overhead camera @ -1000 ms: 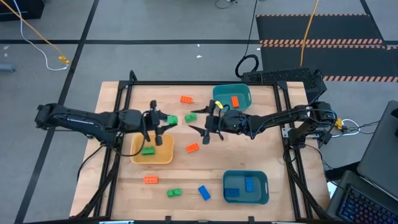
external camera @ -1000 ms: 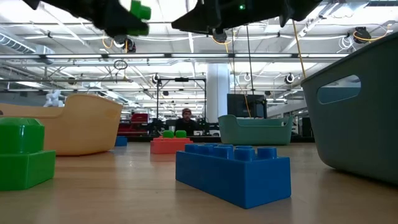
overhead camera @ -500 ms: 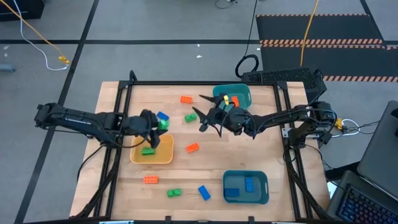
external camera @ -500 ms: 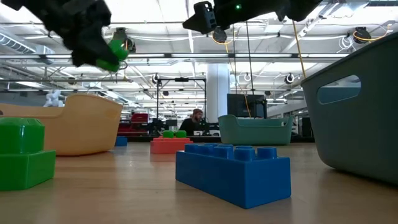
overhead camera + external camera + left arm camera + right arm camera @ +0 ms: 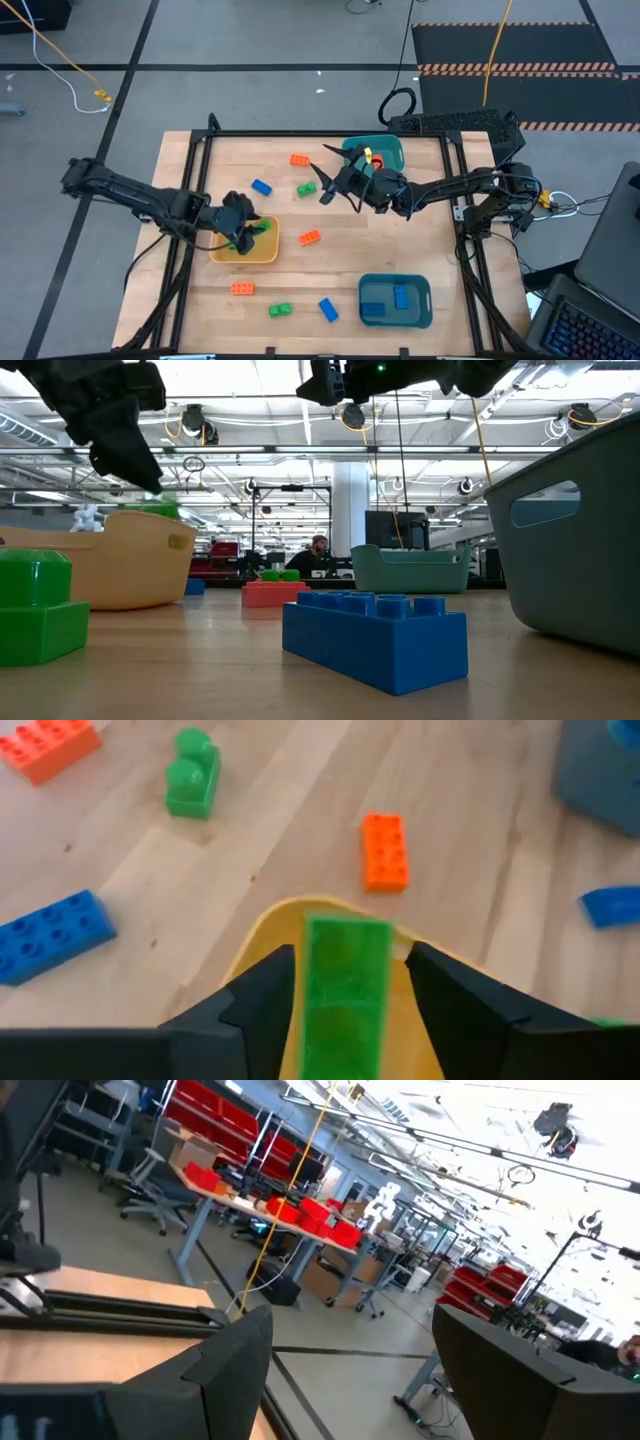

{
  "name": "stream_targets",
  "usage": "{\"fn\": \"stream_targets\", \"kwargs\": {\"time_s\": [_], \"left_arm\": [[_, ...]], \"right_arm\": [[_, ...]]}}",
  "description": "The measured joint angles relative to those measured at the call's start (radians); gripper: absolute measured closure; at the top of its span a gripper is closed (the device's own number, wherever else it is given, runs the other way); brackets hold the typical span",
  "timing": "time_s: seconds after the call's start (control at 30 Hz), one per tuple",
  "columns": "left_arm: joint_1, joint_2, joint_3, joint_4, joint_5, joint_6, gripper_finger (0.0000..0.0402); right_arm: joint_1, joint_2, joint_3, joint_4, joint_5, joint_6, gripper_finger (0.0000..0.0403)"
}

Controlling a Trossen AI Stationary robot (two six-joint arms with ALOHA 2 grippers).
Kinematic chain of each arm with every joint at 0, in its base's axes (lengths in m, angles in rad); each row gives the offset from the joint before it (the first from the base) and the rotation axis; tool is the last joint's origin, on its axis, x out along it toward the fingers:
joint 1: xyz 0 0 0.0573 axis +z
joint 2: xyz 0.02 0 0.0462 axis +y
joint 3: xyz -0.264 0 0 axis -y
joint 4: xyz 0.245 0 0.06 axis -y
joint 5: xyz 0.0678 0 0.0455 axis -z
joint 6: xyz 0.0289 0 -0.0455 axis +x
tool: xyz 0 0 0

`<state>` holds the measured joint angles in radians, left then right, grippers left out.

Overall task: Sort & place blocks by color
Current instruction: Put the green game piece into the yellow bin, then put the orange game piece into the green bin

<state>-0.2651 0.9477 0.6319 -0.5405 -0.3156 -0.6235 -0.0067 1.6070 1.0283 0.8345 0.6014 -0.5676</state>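
Left gripper [image 5: 345, 982]: over yellow tray [image 5: 268, 250], fingers spread, green block [image 5: 345, 990] loose between them | Right gripper [image 5: 330, 180]: raised near teal tray [image 5: 390, 148], fingers apart, empty | Risk: block may catch rim, bounce out onto table [image 5: 400, 240].

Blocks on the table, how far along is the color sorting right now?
Done: two blue blocks in the near teal tray, one orange block in the far teal tray. In hand: a green block between the left arm's parted jaws, over the yellow tray. Left: seven loose blocks, three orange, two green, two blue. The right arm hovers by the far tray.
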Motion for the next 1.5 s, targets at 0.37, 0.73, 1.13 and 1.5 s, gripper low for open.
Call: {"fn": "stream_targets", "kwargs": {"time_s": [0.37, 0.73, 1.13, 1.5], "left_arm": [[0.072, 0.023, 0.0, 0.169, -0.027, 0.267, 0.0121], [0.239, 0.015, 0.0, 0.599, -0.035, 0.723, 0.011], [0.485, 0.015, 0.0, 0.799, 0.132, 0.785, 0.0157], [0.553, 0.015, 0.0, 0.874, 0.465, 0.708, 0.0194]], "right_arm": [[0.018, 0.0, 0.0, -0.132, 0.0, 0.076, 0.0135], [0.042, 0.0, 0.0, -0.401, -0.129, 0.301, 0.0135], [0.058, 0.0, -0.006, -0.571, -0.316, 0.395, 0.0135], [0.066, -0.002, -0.115, -0.275, -0.359, 0.401, 0.0135]]}}
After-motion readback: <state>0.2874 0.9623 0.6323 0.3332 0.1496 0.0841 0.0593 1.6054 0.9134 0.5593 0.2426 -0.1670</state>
